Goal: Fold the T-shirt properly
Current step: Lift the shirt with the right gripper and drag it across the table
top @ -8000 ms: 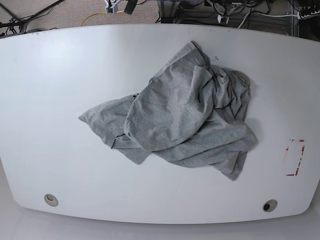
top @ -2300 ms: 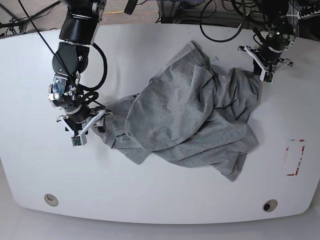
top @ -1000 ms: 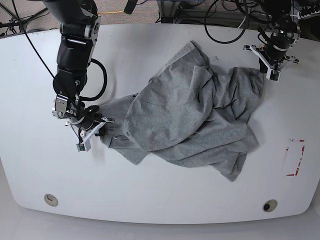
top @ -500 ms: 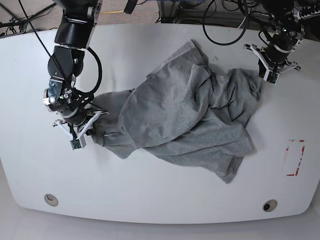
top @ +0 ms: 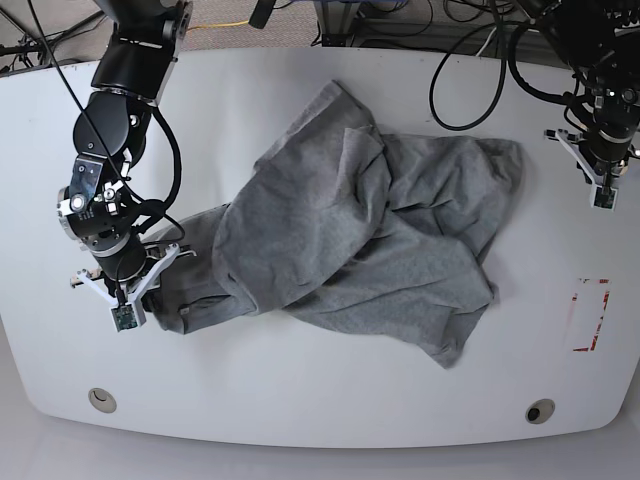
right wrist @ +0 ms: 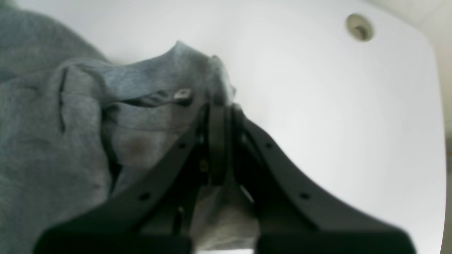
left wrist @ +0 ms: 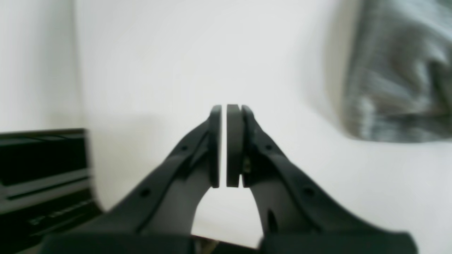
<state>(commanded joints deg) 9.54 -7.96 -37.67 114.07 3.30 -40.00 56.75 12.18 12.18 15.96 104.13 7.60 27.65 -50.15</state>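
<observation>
The heather-grey T-shirt (top: 360,230) lies crumpled across the middle of the white table (top: 300,400), with no lettering showing. My right gripper (top: 150,292) is at the shirt's lower-left end. In the right wrist view that gripper (right wrist: 219,109) is shut on a bunched edge of the T-shirt (right wrist: 70,134). My left gripper (top: 603,188) hovers over bare table, right of the shirt's upper-right edge and apart from it. In the left wrist view it (left wrist: 224,113) is shut with nothing between its pads, and the T-shirt (left wrist: 399,70) is a blur at the upper right.
A red-marked rectangle (top: 590,315) is on the table at the right. Two round holes (top: 100,400) (top: 540,411) sit near the front edge. Cables and dark equipment (left wrist: 42,176) lie beyond the table's edge.
My right gripper has pulled the shirt's left end down and to the left, stretching the cloth wider. My left gripper has moved right, away from the shirt's edge.
</observation>
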